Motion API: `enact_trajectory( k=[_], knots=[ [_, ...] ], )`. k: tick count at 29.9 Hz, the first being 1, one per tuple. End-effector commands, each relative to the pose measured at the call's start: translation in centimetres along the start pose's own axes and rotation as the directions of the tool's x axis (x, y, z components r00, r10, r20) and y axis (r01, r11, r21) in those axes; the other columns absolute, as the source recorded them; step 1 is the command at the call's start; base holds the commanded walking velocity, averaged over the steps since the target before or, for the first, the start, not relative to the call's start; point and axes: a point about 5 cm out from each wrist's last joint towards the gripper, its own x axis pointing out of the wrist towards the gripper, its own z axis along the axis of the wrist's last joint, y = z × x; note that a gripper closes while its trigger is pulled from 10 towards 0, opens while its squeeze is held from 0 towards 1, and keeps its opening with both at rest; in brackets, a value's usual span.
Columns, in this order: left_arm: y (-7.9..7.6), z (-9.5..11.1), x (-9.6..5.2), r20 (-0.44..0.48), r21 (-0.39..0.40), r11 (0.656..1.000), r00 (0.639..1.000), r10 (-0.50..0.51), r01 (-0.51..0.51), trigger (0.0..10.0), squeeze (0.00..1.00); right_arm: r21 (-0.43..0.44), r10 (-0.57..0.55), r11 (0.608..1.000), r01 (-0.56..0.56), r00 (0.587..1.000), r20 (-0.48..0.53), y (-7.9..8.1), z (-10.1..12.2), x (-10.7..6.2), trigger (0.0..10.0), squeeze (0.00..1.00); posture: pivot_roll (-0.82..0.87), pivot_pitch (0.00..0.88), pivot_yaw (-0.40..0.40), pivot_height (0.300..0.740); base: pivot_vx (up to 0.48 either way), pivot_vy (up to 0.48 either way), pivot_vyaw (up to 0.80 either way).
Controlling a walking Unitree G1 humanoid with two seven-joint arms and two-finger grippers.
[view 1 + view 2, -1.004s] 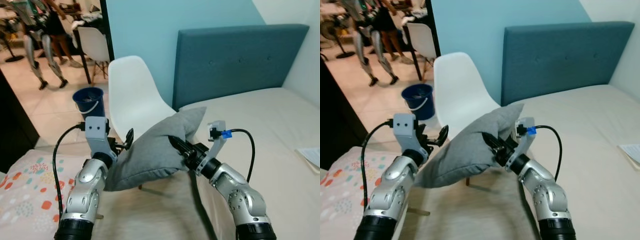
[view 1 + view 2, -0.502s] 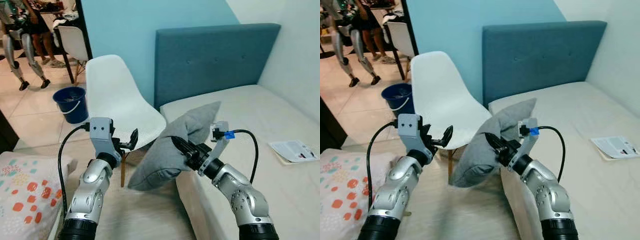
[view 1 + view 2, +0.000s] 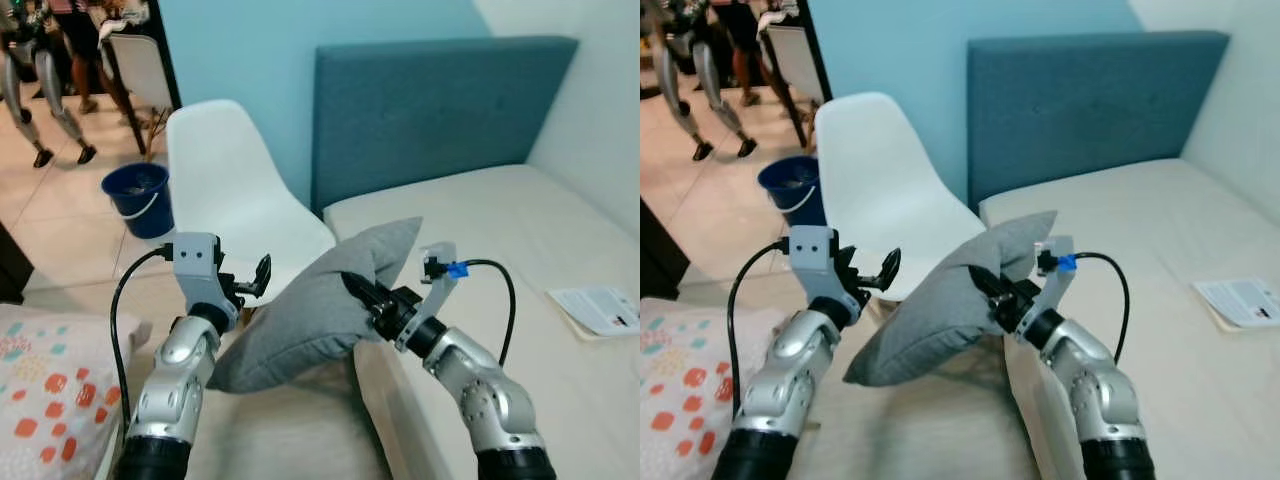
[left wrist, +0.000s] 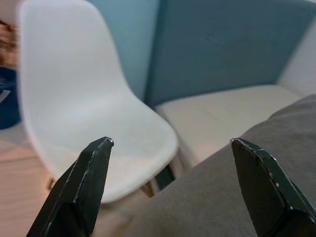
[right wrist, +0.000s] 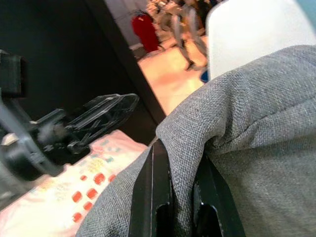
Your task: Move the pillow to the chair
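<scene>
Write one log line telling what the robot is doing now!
step: carrying pillow to chair | right claw: shut on pillow | left claw: open beside pillow | pillow: in air, not on chair

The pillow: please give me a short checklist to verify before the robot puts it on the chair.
1. Right hand grips the pillow: ok, fingers pinch a fold of the grey cloth.
2. Left hand is free to help: ok, open, beside the pillow.
3. White chair seat is free: ok as far as visible.
4. Pillow is above the seat: not ok, it hangs in front of it.
5. Pillow is off the bed: ok, in the air.
6. Blue bucket is out of the way: ok, left of the chair.
</scene>
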Motion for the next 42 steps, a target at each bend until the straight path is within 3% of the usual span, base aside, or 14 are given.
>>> enact_trajectory(
  k=[1, 8, 42],
  knots=[
    [-0.23, -0.15, -0.01, -0.002, -0.005, 1.0, 1.0, -0.008, 0.008, 10.0, 0.0, -0.072, 0.038, 0.997, -0.031, 0.995, 0.096, 0.46, 2.1, 0.01, 10.0, 0.0, -0.05, 0.0, -0.022, 0.74, 0.319, 0.0, 0.78],
    [-0.25, -0.14, 0.02, -0.002, -0.005, 1.0, 1.0, -0.008, 0.008, 10.0, 0.0, -0.043, -0.022, 0.999, 0.026, 0.996, 0.089, -0.22, 2.05, 0.04, 10.0, 0.0, -0.05, 0.0, -0.021, 0.74, 0.325, 0.0, 0.22],
    [-0.43, -0.2, 0.08, -0.002, 0.004, 1.0, 1.0, -0.012, 0.012, 10.0, 0.0, -0.018, -0.012, 1.0, 0.014, 0.993, 0.119, -0.17, 2.34, 0.08, 10.0, 0.0, -0.05, 0.0, -0.02, 0.74, 0.335, 0.0, 0.0]
  ],
)
